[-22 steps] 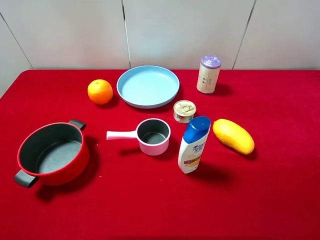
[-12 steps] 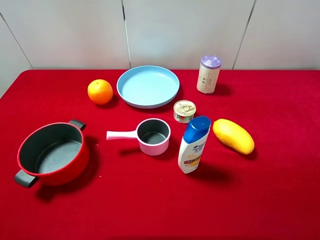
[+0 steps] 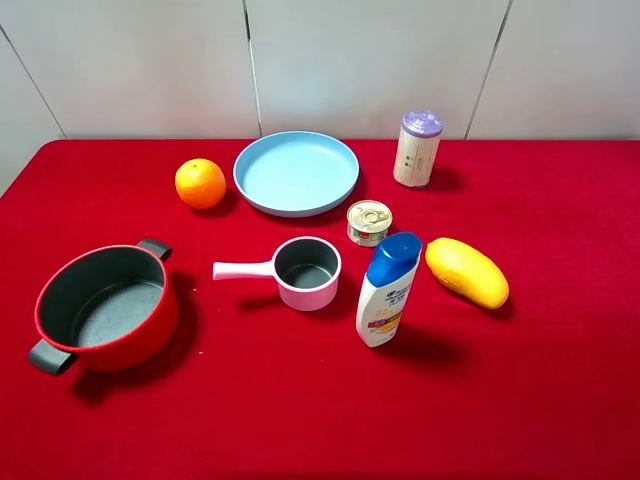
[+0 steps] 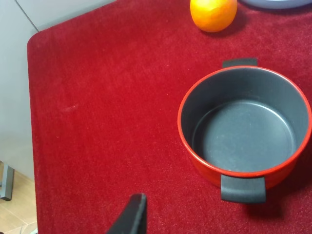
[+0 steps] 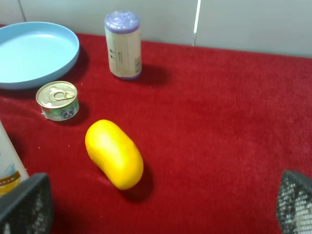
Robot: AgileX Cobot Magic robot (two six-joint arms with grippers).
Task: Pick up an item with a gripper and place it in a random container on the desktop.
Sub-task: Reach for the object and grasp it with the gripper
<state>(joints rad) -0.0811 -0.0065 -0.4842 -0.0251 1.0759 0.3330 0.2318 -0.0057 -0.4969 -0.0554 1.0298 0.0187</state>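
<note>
The right gripper point(image 5: 161, 207) holds its two black, mesh-faced fingers point(image 5: 27, 204) spread wide apart. Ahead of the gap lies a smooth yellow fruit point(image 5: 114, 153) on the red cloth point(image 5: 219, 122) — apart from both fingers and nearer the one beside a white bottle point(image 5: 7, 163). Beyond the fruit stand a small tin can point(image 5: 57, 100), a light blue plate point(image 5: 34, 51) and a purple-capped canister point(image 5: 123, 44).

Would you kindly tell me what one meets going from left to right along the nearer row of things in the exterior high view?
red pot → pink saucepan → shampoo bottle → yellow mango
</note>
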